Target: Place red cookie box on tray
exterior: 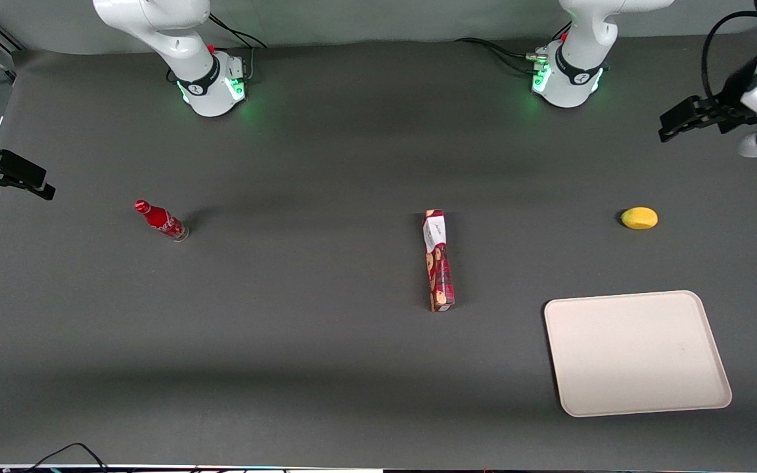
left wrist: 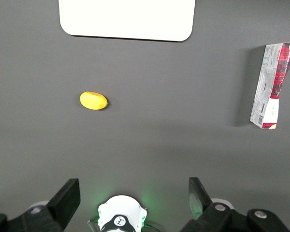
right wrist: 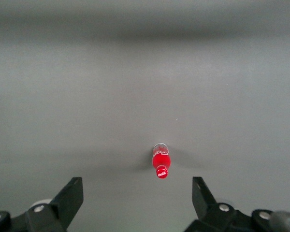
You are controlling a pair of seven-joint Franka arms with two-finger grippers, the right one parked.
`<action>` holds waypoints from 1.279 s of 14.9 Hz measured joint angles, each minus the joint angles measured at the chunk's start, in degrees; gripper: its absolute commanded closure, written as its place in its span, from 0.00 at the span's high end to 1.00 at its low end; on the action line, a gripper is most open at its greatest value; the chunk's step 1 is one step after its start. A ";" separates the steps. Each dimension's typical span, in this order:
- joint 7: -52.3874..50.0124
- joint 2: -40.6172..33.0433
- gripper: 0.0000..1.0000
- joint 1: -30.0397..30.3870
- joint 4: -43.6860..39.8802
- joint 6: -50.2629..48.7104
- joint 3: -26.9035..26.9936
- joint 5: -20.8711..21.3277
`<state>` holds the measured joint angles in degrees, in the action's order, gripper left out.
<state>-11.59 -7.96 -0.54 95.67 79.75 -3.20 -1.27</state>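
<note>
Claw (exterior: 671, 128) hangs high over the tabletop (exterior: 326, 368) at the working arm's end, spread wide, nothing between its fingers (left wrist: 65, 198). It is well apart from every object.

Landmark: tray (exterior: 635, 394), cream-beige, flat on the tabletop, nothing on it. Only part of the tray (left wrist: 125, 29) shows in the left wrist view.

Red cookie box (exterior: 438, 260) lies flat on the tabletop, not on the tray. It sits toward the parked arm's end from the tray, clear gap between them, no contact. Long axis runs roughly toward/away from the front camera. White label end is the end farther from the front camera; the cookie-print end is the nearer one and comes about level with the tray's farther edge. In the left wrist view the red cookie box (left wrist: 272, 87) is close to the frame edge.

Lemon (exterior: 639, 218), yellow, sits farther from the front camera than the tray, well apart from it; also seen from the wrist (left wrist: 93, 100).

Red soda bottle (exterior: 161, 221) stands much farther toward the parked arm's end from the tray, well past the box.
</note>
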 measured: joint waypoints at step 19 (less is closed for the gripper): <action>4.35 2.05 1.00 0.35 -3.28 -1.78 2.37 -0.37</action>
<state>-7.24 -5.91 -0.19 92.39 77.98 -0.83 -1.64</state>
